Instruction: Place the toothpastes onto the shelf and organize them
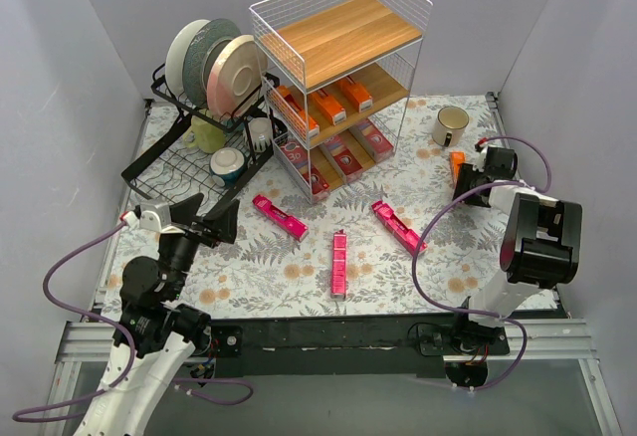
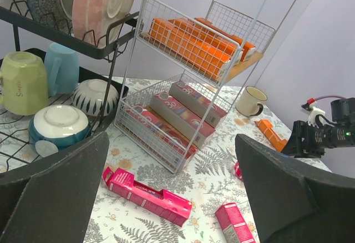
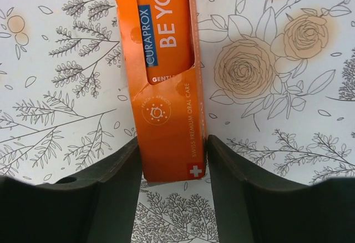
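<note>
Right hand is closing on one orange toothpaste down at the counter, right of the shelf; the carton's far end is cut off. Left hand hovers open, front-left of the shelf. Three pink toothpastes lie before the shelf. Three orange ones sit on its middle tier, three dark red ones on its lowest.

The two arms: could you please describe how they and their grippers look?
Both are white links with black joint housings, blocky on the right arm. A purple cable loops along the left arm, another along the right. The left gripper and right gripper have broad matt black fingers, with a small red fitting near each wrist.
</note>
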Action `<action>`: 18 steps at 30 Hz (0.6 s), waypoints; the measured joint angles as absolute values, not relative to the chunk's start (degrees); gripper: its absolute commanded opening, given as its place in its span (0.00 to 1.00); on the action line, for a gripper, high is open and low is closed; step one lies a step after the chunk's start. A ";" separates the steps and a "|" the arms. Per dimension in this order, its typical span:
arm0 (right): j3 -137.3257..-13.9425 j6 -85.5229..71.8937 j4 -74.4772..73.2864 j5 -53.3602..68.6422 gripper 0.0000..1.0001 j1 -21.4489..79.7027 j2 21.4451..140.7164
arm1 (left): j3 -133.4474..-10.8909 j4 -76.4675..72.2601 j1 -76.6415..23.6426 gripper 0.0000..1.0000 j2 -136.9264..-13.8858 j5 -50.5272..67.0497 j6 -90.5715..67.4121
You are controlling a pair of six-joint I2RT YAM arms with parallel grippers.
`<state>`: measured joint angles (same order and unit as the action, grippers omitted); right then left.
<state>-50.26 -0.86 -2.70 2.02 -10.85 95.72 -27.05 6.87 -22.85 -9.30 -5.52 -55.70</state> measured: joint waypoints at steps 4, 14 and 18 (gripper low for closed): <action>-50.24 -0.78 -2.48 3.22 0.50 -10.48 95.74 | -27.05 6.87 -22.85 0.98 -9.61 -5.50 -55.68; -50.02 0.97 -2.42 1.41 0.46 -3.97 95.53 | -27.05 6.87 -22.85 0.98 -10.04 -5.48 -55.64; -49.74 1.56 -3.27 0.69 0.45 2.00 94.78 | -27.05 6.87 -22.85 0.98 -10.04 -5.34 -55.61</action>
<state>-49.74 1.56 -3.27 0.69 2.00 94.78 -27.05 6.87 -22.85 -10.04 -5.34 -55.61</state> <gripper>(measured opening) 0.475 0.981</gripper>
